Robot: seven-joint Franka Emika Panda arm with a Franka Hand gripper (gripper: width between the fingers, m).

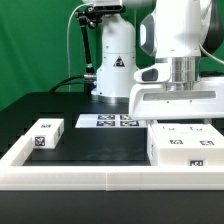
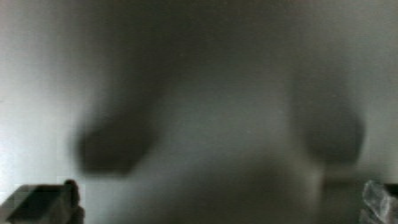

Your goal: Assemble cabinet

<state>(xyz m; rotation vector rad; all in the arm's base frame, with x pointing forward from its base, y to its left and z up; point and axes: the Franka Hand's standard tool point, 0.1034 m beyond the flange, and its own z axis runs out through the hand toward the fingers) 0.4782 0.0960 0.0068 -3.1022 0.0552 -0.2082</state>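
Black bench [image 1: 100, 150]. White plastic boxy cabinet body [image 1: 185, 148], tagged, sits just to the exterior view's right of the flat white marker board [image 1: 108, 121]. White robot arm [image 1: 182, 40] hangs just behind the body, jaws spread wide, holding nothing. Small white tagged drawer-like block [image 1: 45, 135] lies well off the board toward the exterior view's left.

Gripper [image 1: 178, 122] sits low behind the big cabinet body [image 1: 186, 150], maybe touching it, hard to tell. The small drawer block [image 1: 45, 135] is well apart, and the marker board [image 1: 108, 121] lies further back.
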